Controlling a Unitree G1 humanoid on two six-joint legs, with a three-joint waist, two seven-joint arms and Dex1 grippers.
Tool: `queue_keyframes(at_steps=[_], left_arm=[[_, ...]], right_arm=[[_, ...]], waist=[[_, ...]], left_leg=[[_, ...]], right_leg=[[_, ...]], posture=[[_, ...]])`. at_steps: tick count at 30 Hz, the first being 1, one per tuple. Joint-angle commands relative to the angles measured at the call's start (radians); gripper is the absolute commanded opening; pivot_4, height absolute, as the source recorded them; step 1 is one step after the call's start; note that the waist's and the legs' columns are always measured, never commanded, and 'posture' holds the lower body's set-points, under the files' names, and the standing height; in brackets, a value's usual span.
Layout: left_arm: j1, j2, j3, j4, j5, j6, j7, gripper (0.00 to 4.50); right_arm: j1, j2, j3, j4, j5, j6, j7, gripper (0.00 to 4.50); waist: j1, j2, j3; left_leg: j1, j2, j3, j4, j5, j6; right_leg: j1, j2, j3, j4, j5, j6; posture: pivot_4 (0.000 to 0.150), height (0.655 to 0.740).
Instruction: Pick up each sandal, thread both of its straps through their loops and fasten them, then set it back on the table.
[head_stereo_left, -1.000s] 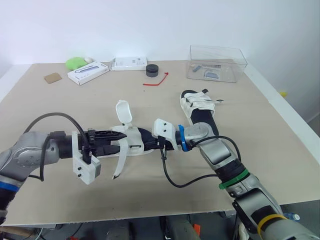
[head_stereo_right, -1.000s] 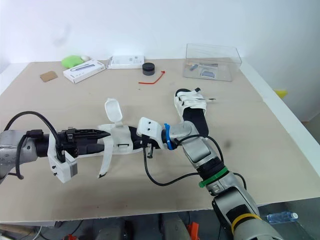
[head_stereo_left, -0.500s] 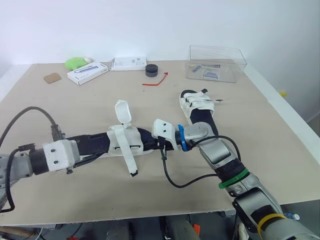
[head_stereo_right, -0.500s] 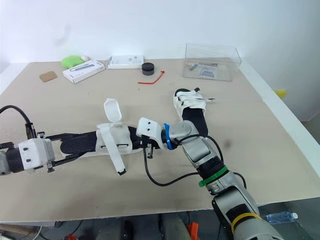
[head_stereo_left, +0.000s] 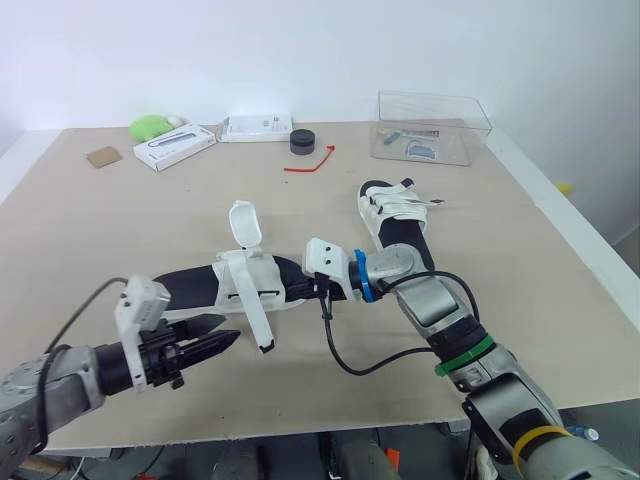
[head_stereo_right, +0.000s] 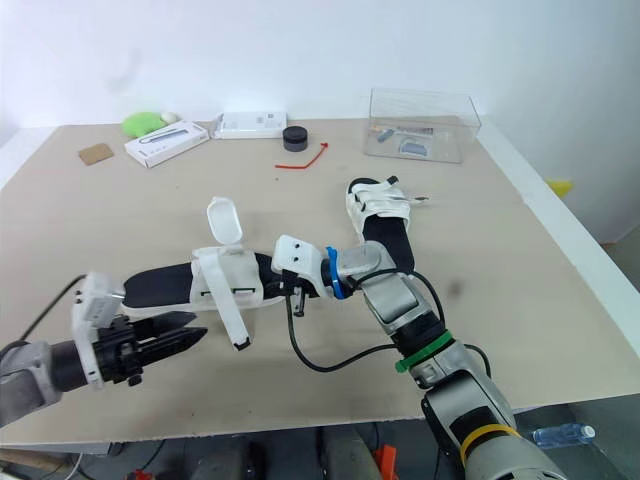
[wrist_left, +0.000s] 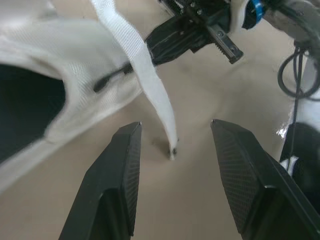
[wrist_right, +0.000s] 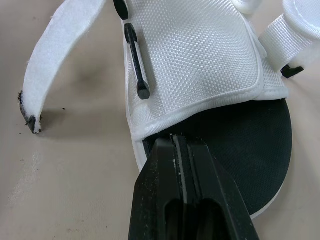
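Observation:
An open white sandal (head_stereo_left: 232, 284) with a black footbed lies mid-table. One loose strap (wrist_left: 148, 75) hangs over its upper toward the front edge, and the other strap (head_stereo_left: 246, 222) stands upright. My right gripper (head_stereo_left: 298, 285) is shut on the sole's edge (wrist_right: 235, 150) at the toe end. My left gripper (head_stereo_left: 226, 331) hovers open just in front of the sandal. The hanging strap's tip sits just beyond its fingertips (wrist_left: 131, 131), untouched. A second white sandal (head_stereo_left: 396, 216) lies further right with its straps across the foot.
Along the back edge are a clear plastic box (head_stereo_left: 434, 126), a black round object (head_stereo_left: 303, 141), a red tie (head_stereo_left: 312, 160), two white boxes (head_stereo_left: 176, 146), a green object (head_stereo_left: 150, 125) and a cardboard piece (head_stereo_left: 104, 156). The table's front edge is near my left arm.
My left gripper has left the sandal and drawn back toward the table's front. The strap it held has swung over the upper and now hangs loose. The right gripper kept its hold.

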Motion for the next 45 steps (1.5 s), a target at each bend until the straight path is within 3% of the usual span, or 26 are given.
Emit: queue_keyframes(at_steps=[1,12,17,18,22,26,30,33,36,42,45], left_arm=[[-0.076,-0.052,-0.058,0.042,-0.041,0.071,0.064,2.26],[-0.231,-0.161,-0.15,0.117,0.011,0.166,0.036,2.26],[-0.226,-0.147,-0.133,0.132,0.039,0.187,-0.005,0.09],[-0.222,-0.143,-0.127,0.135,0.04,0.192,-0.016,0.03],[-0.217,-0.115,-0.085,0.138,-0.031,0.246,-0.061,0.03],[-0.288,-0.06,0.043,0.237,-0.321,0.336,-0.064,0.03],[-0.43,0.01,0.114,0.417,-0.4,0.371,-0.085,0.03],[-0.567,0.039,0.101,0.539,-0.376,0.408,-0.121,0.03],[-0.65,0.042,0.032,0.622,-0.242,0.417,-0.19,0.03],[-0.775,-0.016,-0.102,0.768,-0.074,0.468,-0.327,0.03],[-0.811,-0.034,-0.119,0.791,-0.054,0.527,-0.383,0.03]], right_arm=[[-0.022,0.006,0.0,-0.003,-0.005,-0.009,0.003,0.0],[-0.023,0.001,-0.004,-0.008,-0.011,-0.007,0.002,0.0],[-0.022,-0.002,-0.005,-0.012,-0.011,-0.004,0.003,0.0],[-0.022,-0.003,-0.005,-0.014,-0.01,-0.003,0.003,0.0],[-0.021,-0.004,-0.005,-0.018,-0.01,0.0,0.004,0.0],[-0.02,-0.006,-0.006,-0.018,-0.009,-0.002,0.006,0.0],[-0.025,-0.003,-0.003,-0.01,-0.01,-0.007,0.005,0.0],[-0.03,0.001,0.0,-0.003,-0.012,-0.015,0.007,0.0],[-0.032,0.003,0.001,0.003,-0.014,-0.022,0.008,0.0],[-0.027,0.005,-0.003,-0.006,-0.016,-0.019,-0.002,0.0],[-0.018,-0.003,-0.004,-0.02,-0.016,-0.012,-0.003,0.0]], waist=[[-0.001,-0.001,0.0],[0.0,-0.001,0.0],[-0.001,-0.001,0.0],[-0.001,-0.001,0.0],[-0.001,-0.001,0.0],[-0.001,-0.002,0.0],[0.0,-0.002,0.0],[0.0,-0.003,0.0],[-0.002,-0.003,0.0],[0.0,-0.003,0.0],[-0.001,-0.003,0.0]], left_leg=[[0.0,0.0,0.0,0.0,0.0,0.0],[0.0,0.001,-0.001,0.0,0.0,0.0],[0.0,0.002,-0.001,0.0,0.0,-0.001],[0.0,0.002,-0.001,0.0,0.0,-0.001],[0.0,0.002,-0.001,0.0,0.0,-0.001],[0.0,0.003,-0.001,0.0,0.0,-0.001],[0.0,0.003,-0.002,0.0,0.0,-0.001],[0.0,0.002,-0.001,0.0,0.0,-0.001],[-0.001,0.001,-0.001,0.0,0.0,-0.002],[-0.003,0.001,-0.001,0.0,-0.002,-0.005],[-0.004,0.001,-0.001,0.0,-0.002,-0.005]], right_leg=[[0.0,0.001,0.0,0.0,0.0,0.0],[0.0,0.005,0.003,0.0,0.0,-0.002],[0.0,0.007,0.005,0.0,0.0,-0.002],[0.0,0.007,0.005,0.0,0.0,-0.002],[0.0,0.007,0.005,0.0,-0.001,-0.003],[-0.001,0.007,0.005,0.0,-0.002,-0.006],[-0.001,0.008,0.004,0.0,-0.002,-0.006],[-0.001,0.008,0.004,0.001,-0.003,-0.007],[-0.001,0.008,0.004,0.0,-0.002,-0.005],[-0.002,0.009,0.003,0.0,-0.002,-0.007],[-0.003,0.009,0.002,0.001,-0.001,-0.009]], posture=[[0.15,0.7261],[0.15,0.7261],[0.15,0.7261],[0.15,0.7261],[0.15,0.7261],[0.15,0.7261],[0.15,0.7261],[0.15,0.7261],[0.15,0.7261],[0.15,0.7261],[0.15,0.7261]])
